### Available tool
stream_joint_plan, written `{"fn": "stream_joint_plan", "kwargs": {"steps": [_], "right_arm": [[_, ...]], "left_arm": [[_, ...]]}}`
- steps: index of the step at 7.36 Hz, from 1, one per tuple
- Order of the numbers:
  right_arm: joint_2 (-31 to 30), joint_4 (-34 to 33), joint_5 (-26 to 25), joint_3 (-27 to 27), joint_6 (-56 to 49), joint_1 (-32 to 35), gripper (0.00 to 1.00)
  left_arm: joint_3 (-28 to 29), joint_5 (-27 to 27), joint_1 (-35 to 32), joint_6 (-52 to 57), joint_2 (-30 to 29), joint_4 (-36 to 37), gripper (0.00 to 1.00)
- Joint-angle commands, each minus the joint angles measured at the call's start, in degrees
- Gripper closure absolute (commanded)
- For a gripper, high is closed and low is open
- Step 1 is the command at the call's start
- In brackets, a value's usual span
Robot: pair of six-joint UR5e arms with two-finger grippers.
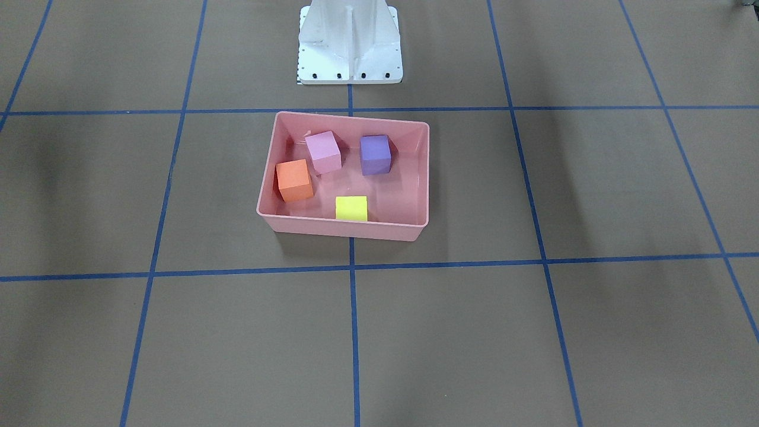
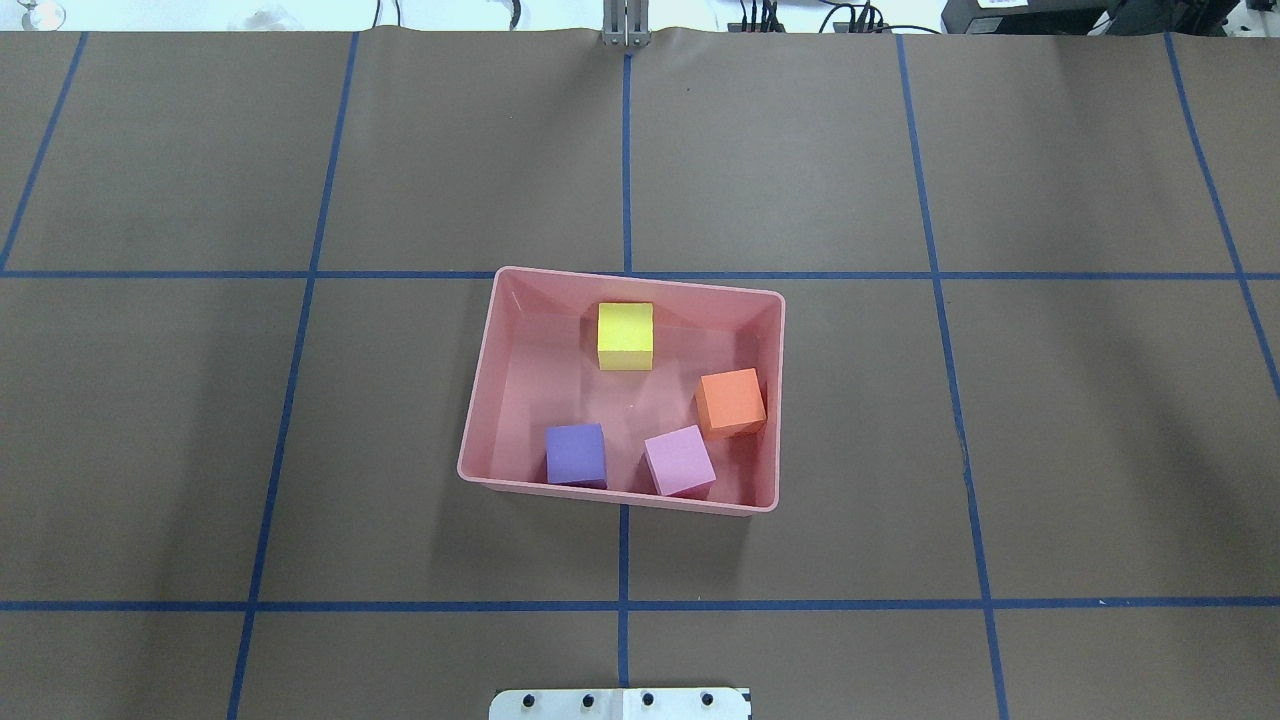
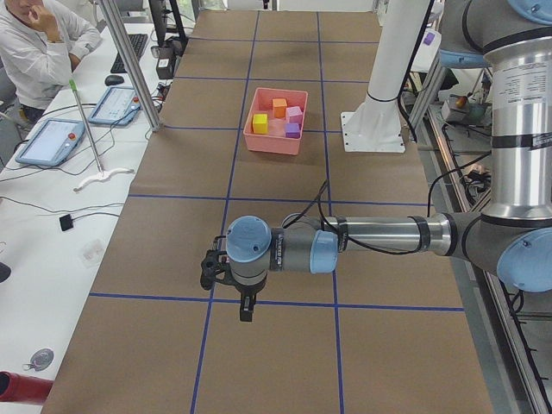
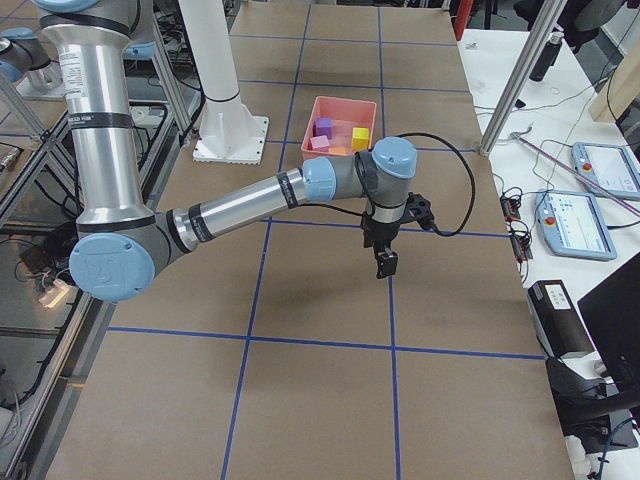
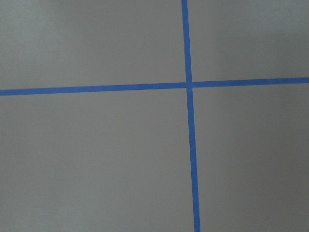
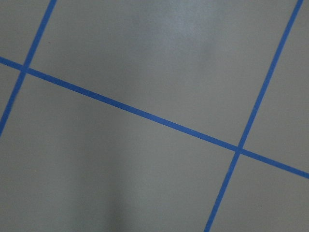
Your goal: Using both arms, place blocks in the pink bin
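Resting inside pink bin (image 2: 560, 400): four blocks (image 2: 625, 336).

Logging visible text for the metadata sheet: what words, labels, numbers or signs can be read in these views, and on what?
No text can be read with confidence.
Printed label on the left arm: too small to read.
Printed label on the right arm: too small to read.
Tablet screen on the side desk: blurred.
Pink bin and blocks: no markings.
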Motion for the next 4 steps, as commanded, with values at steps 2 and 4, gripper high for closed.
{"fn": "stream_joint_plan", "kwargs": {"steps": [2,4], "right_arm": [[-2.9,0.1,-0.4,-2.5,-0.1,1.4,0.00],[-5.8,5.1,-1.2,-4.1,0.3,1.8,0.00]], "left_arm": [[-0.6,0.0,0.1,-0.2,-0.2,0.0,0.00],[-0.8,0.0,0.1,-0.3,0.1,0.0,0.00]]}}
